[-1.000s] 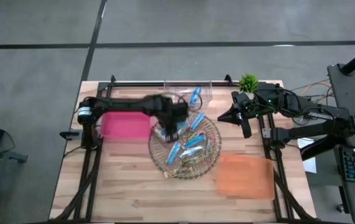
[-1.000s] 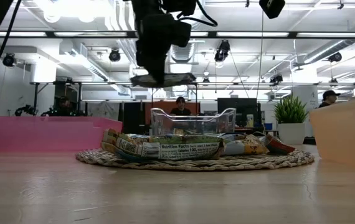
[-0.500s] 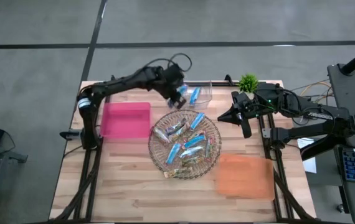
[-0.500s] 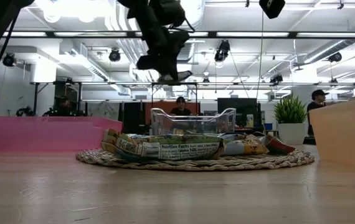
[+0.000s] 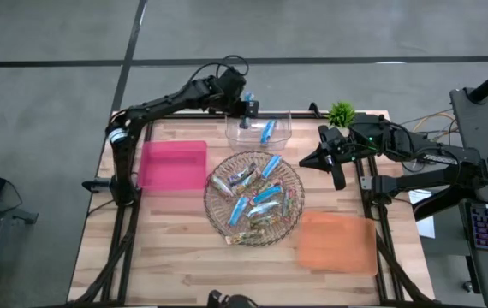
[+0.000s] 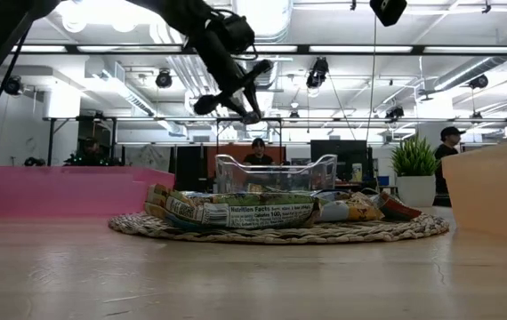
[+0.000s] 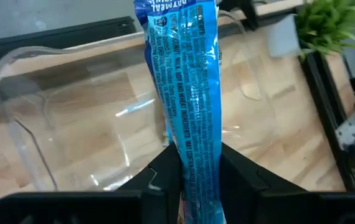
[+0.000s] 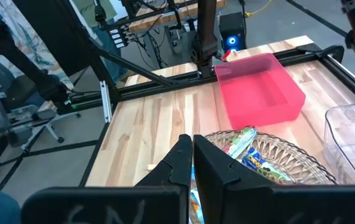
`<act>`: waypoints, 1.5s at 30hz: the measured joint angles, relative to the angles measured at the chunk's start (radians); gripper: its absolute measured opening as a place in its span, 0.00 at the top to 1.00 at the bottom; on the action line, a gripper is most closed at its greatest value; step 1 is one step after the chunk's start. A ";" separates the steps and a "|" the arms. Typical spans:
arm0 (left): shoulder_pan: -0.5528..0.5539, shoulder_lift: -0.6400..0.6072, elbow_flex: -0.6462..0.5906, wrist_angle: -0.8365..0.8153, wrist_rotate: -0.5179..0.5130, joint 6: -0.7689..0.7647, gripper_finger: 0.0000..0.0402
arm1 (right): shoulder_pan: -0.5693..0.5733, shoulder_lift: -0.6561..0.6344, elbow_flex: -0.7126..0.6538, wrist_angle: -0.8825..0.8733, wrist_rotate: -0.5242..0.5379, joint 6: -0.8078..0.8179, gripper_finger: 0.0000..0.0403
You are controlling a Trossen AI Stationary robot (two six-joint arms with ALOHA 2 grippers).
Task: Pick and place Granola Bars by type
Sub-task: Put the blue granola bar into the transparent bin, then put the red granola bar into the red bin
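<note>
My left gripper [image 5: 246, 109] is shut on a bright blue granola bar [image 7: 187, 87] above the far left part of a clear plastic container [image 5: 258, 128], which shows under the bar in the left wrist view [image 7: 71, 124]. One blue bar [image 5: 267, 131] lies inside the container. Several blue, silvery and brownish bars lie in the round wicker tray [image 5: 292, 221] at the table's middle. My right gripper [image 5: 309, 160] is shut and empty, off the tray's far right side; it also shows in the right wrist view [image 8: 192, 163]. My left gripper [image 7: 187, 165] pinches the blue bar between its two fingers near one end [image 7: 193, 149]. The rest of the bar sticks out past the fingertips, along the fingers. The bar is lifted clear, over the clear container.
A pink box [image 5: 172, 166] stands left of the tray and an orange box [image 5: 338, 241] at the near right. A small green plant [image 5: 341, 113] stands at the far right corner. Bare wood lies along the near edge.
My left gripper has risen from the wicker tray's far left part with the blue bar and gone toward the table's far edge, turning as it went. It now stands over the clear container, and the bar is lifted clear.
</note>
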 joint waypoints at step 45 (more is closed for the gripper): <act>0.036 0.106 -0.001 0.021 0.024 -0.044 0.65 | 0.000 0.000 0.000 0.001 0.000 -0.009 0.98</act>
